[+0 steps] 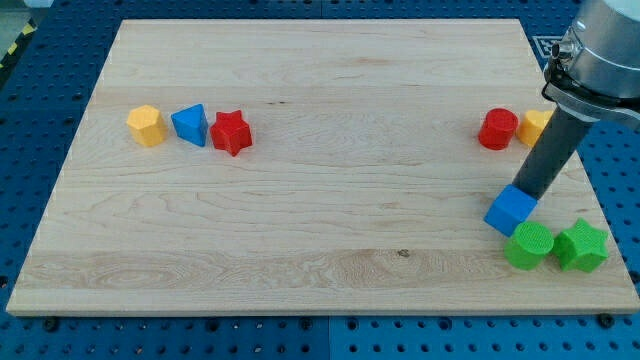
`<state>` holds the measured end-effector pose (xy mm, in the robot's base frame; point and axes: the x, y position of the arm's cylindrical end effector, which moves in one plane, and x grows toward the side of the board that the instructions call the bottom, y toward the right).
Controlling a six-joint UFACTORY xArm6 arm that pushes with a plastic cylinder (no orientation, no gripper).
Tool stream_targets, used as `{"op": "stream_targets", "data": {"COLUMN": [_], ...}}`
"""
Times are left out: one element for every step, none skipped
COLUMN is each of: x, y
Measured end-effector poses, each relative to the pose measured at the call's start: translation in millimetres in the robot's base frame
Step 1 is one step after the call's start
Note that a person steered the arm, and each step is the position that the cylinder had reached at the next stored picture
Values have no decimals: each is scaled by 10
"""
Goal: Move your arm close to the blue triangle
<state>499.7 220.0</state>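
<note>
The blue triangle (190, 124) lies at the view's left on the wooden board (320, 150), between a yellow hexagon block (146, 125) on its left and a red star block (231, 132) on its right. My tip (524, 191) is far off at the view's right, at the top edge of a blue cube (510, 210) and touching it or nearly so. The dark rod rises from there to the arm at the view's top right.
A green cylinder (529, 244) and a green star block (581, 245) lie just below the blue cube near the board's right bottom corner. A red cylinder (497, 129) and a yellow block (533, 127), partly hidden by the rod, lie above it.
</note>
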Motion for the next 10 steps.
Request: {"op": "stream_targets", "data": {"x": [-3,-3,11,123,251,226,25,-248,-668,-1072], "y": [-11,-80,-133,-159,-160,-226,-445,-651,-930,-1438]}}
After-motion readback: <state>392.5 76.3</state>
